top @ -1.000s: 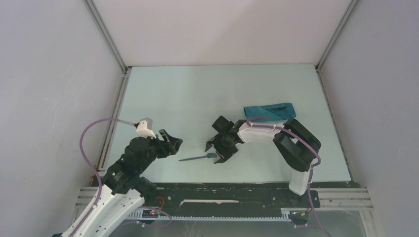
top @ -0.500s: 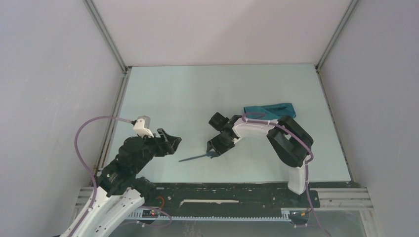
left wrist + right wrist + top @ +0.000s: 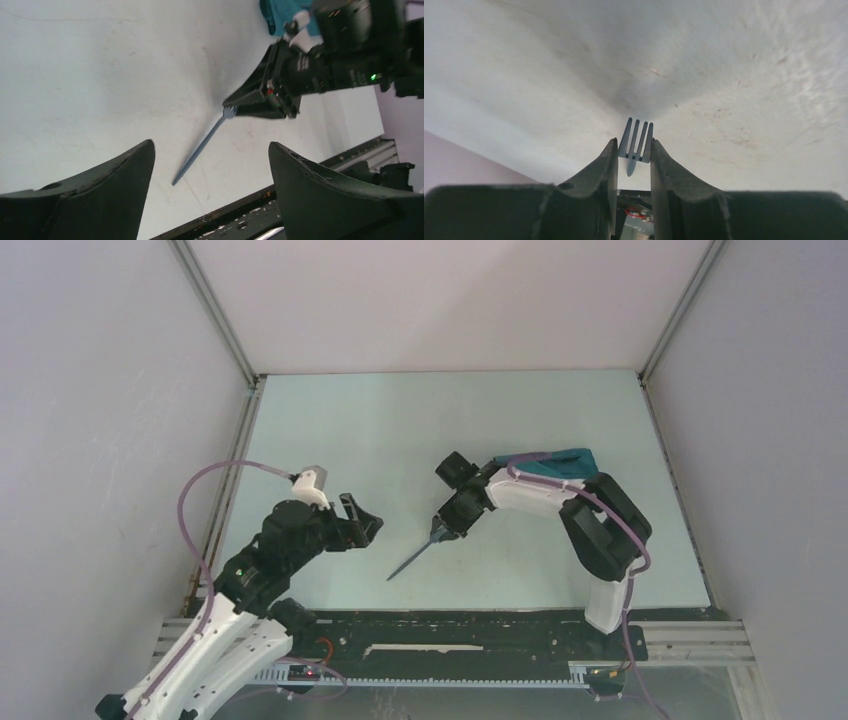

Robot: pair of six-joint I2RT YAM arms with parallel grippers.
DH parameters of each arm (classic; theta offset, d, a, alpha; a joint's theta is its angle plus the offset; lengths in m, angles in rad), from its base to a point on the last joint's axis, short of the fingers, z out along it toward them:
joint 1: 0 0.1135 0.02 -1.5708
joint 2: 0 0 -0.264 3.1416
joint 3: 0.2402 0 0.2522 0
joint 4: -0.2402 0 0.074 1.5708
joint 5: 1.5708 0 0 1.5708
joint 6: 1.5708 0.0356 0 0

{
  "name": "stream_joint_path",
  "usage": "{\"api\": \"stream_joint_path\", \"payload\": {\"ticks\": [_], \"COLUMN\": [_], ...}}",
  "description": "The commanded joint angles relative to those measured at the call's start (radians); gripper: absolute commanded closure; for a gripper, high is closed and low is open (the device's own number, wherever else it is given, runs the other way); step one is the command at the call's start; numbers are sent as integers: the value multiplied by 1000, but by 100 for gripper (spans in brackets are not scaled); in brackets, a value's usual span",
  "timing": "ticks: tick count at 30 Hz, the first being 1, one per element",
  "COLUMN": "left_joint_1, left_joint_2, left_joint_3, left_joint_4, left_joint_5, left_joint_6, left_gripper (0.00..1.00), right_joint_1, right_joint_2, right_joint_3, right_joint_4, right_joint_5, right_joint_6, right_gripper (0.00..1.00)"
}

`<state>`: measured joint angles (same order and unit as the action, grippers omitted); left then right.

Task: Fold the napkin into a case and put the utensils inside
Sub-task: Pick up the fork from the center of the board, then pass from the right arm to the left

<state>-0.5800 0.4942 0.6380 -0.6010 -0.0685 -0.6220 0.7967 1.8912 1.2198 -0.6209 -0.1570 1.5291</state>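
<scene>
A flat pale mint-green tabletop forms the floor of a boxed-in enclosure. Plain matte grey-white panels close it on three sides: a back wall, a left wall and a right wall. Slim silver aluminium posts run along the two rear corners. A black strip borders the near edge, with a slotted aluminium rail below it. The light is soft and even; close up, the surface shows faint scuffs
</scene>
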Motion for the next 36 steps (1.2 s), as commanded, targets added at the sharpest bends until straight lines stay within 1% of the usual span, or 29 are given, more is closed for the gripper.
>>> {"api": "stream_joint_path", "payload": {"ticks": [1,4,5,7,8,10,12,14,15,18,20,21,22,24,28,30,32,34,36], "left_joint_1": [11,34,44,66,73,80,79,75,70,32,-3,-22,-40,-76,-108,-106,-109,-114,-117], "left_joint_2": [102,223,273,378,433,527,575,614,627,650,682,706,742,785,809,797,780,774,779], "left_joint_3": [6,-12,-19,-28,-30,-36,-64,-93,-108,-149,-169,-173,-174,-165,-152,-144,-134,-125,-113], "left_joint_4": [127,268,336,483,557,724,963,1184,1280,1605,1837,1932,2008,2032,2039,2004,1932,1902,1892], "left_joint_5": [146,339,424,600,695,836,946,1029,1047,1058,1050,1042,1034,1013,958,939,923,915,919], "left_joint_6": [-33,-59,-70,-111,-138,-202,-309,-426,-477,-654,-791,-845,-892,-911,-903,-879,-832,-803,-798], "left_gripper": [9,6,6,6,7,8,7,7,7,7,9,11,18,35,56,64,65,66,76], "right_joint_1": [-72,-110,-118,-131,-139,-164,-204,-252,-265,-288,-306,-316,-325,-339,-346,-359,-358,-343,-332], "right_joint_2": [-149,-214,-240,-327,-368,-450,-528,-604,-637,-707,-736,-750,-766,-791,-827,-842,-864,-882,-890], "right_joint_3": [11,8,-1,-38,-64,-107,-148,-188,-199,-210,-222,-234,-246,-253,-253,-254,-253,-254,-253], "right_joint_4": [22,107,150,272,319,379,446,517,551,607,696,744,791,839,847,822,789,769,765], "right_joint_5": [94,16,-43,-198,-301,-488,-632,-711,-737,-779,-813,-825,-836,-845,-847,-851,-824,-790,-773], "right_joint_6": [-341,-602,-701,-917,-990,-1096,-1142,-1153,-1154,-1155,-1120,-1090,-1060,-1024,-1010,-1010,-1019,-1033,-1035], "right_gripper": [100,100,100,100,100,100,100,100,100,100,100,100,100,100,100,100,100,100,100]}}
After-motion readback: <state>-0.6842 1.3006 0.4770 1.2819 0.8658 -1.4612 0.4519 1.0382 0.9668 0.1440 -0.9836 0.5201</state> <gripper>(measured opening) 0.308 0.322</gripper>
